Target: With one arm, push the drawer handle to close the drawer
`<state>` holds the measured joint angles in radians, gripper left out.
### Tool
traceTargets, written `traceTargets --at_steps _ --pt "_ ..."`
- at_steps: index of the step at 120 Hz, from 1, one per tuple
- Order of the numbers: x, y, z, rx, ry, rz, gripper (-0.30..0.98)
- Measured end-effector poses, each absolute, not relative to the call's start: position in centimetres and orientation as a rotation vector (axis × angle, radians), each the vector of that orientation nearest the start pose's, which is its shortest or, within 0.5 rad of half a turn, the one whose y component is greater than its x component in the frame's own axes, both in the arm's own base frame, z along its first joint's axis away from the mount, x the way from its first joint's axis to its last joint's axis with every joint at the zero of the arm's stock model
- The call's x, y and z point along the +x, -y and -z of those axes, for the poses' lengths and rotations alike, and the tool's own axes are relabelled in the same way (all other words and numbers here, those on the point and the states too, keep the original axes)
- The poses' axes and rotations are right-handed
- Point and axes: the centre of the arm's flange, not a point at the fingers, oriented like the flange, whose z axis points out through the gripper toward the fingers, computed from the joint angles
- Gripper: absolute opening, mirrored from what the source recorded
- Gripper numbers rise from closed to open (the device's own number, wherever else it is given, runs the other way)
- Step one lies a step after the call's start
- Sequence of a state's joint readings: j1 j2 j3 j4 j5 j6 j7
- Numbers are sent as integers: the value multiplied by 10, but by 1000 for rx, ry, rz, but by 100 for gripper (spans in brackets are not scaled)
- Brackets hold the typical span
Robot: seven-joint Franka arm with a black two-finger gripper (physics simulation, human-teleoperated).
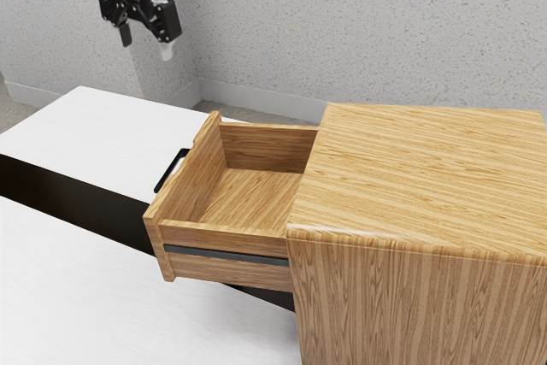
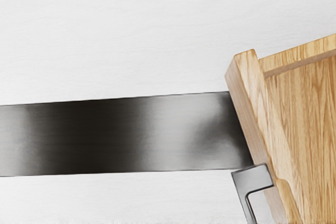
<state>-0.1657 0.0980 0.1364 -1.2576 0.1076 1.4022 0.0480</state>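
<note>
Cabinet [image 1: 419, 177] nearest the camera, wood, at the exterior view's right. Pincer [image 1: 146, 43] up near the exterior view's upper left, fingers spread wide apart, holding nothing, pointing down. It's raised above the table [image 1: 94, 130], well apart from the handle [image 1: 171, 170]. Handle is dark, on the outer face of the drawer front [image 1: 190, 173]; wrist view has it too, bent at a corner, near the edge of the dark band. Drawer [image 1: 252, 194] wood, sticking well out of the cabinet, so open. Dark rail [image 1: 226, 255] along its near side. Table white, dark shiny band [image 1: 73, 203] running across it and passing under the drawer. Behind: speckled gray wall [image 1: 359, 32], pale baseboard [image 1: 256, 98] along its foot, bit of floor [image 1: 10, 114] at the exterior view's left edge.
</note>
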Motion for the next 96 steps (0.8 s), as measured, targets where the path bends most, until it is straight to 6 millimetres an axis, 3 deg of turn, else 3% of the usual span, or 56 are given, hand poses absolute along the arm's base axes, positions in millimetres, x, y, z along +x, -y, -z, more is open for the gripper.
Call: traceTargets --at_steps 34,49,57,63,80,87,96 --pt "555 5 -702 -3021 -82 34 69" --pt "528 -16 -699 -3028 -86 -6 69" --pt "504 -33 -684 -3028 -131 -47 69" --pt "497 -51 -670 -3013 -172 -79 69" --pt "476 -104 -593 -2997 -407 -57 69" --pt "476 -123 -583 -2998 -516 27 69" --pt "481 -130 -579 -2958 -673 114 68"
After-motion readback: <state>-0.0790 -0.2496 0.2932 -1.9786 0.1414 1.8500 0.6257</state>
